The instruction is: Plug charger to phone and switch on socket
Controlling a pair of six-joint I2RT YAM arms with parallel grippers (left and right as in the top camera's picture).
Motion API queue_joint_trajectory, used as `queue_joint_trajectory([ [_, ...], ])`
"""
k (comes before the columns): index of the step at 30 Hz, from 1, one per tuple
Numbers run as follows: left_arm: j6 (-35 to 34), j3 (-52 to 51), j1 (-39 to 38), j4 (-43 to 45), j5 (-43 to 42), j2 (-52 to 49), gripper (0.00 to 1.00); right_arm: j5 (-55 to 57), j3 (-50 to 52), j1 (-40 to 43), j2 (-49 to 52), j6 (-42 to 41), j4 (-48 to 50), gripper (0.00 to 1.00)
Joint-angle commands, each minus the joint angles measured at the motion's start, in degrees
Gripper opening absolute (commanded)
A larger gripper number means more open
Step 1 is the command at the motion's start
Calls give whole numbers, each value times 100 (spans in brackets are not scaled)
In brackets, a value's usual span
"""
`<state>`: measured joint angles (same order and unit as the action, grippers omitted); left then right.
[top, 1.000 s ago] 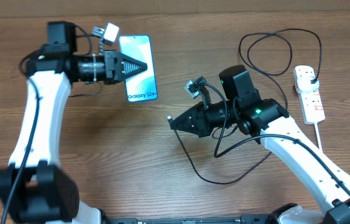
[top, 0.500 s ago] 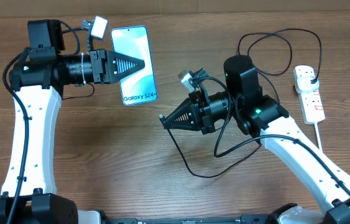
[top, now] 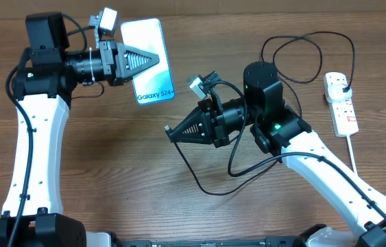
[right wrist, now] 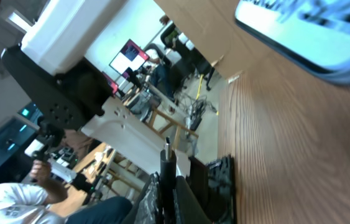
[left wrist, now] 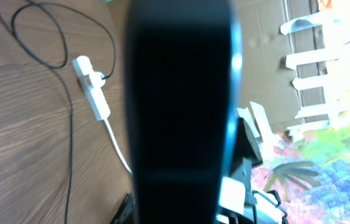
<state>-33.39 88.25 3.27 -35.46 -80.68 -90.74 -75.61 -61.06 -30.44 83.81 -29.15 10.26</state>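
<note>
1. Since a second ago the left hand [top: 157,59] has carried the phone [top: 153,88] up and towards the far edge of the surface [top: 110,171], while the right hand [top: 169,130] has swung left, closer to it.
2. Closed on the phone's left side, the left hand holds it clear of the surface, with the bright screen facing the overhead camera.
3. The right hand is closed on the connector end of the charger [top: 214,194]. Its tip points left, below and to the right of the phone and not touching it.
4. From that hand the black cable loops over the surface and back up to the plug [top: 343,85], seated in the socket [top: 341,110] at the far right.
5. The middle of the left wrist view fills with the phone's dark back [left wrist: 181,112]. Behind it lie the socket [left wrist: 92,87] and its white cord [left wrist: 116,150].
6. The right wrist view shows the thin connector tip [right wrist: 167,152] standing out from the closed fingers [right wrist: 176,196]. The phone [right wrist: 311,37] is a cyan blur at upper right.
</note>
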Motion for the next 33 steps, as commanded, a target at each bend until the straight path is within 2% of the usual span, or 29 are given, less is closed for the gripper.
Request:
queue_joint_trajectory([
  [1, -793, 0, -177, 363, -144, 186, 4, 227, -76, -9, -17, -970, 704, 4],
  [4, -1021, 0, -260, 715, -153, 219, 4, 249, -79, -9, -17, -1773, 1762, 4],
  [6, -1215, 0, -273, 938, -173, 243, 4, 363, -76, -9, -17, -2155, 2109, 4],
  [11, -1622, 0, -271, 1377, -448, 293, 4, 686, -76, 24, 0, -2190, 1781, 4],
  [17, -1683, 0, -286, 1856, -654, 313, 4, 699, -79, 229, 9, -2339, 1797, 4],
  [33, -1961, 0, -566, 1923, -616, 313, 4, 807, -76, 245, 15, -2337, 1794, 4],
])
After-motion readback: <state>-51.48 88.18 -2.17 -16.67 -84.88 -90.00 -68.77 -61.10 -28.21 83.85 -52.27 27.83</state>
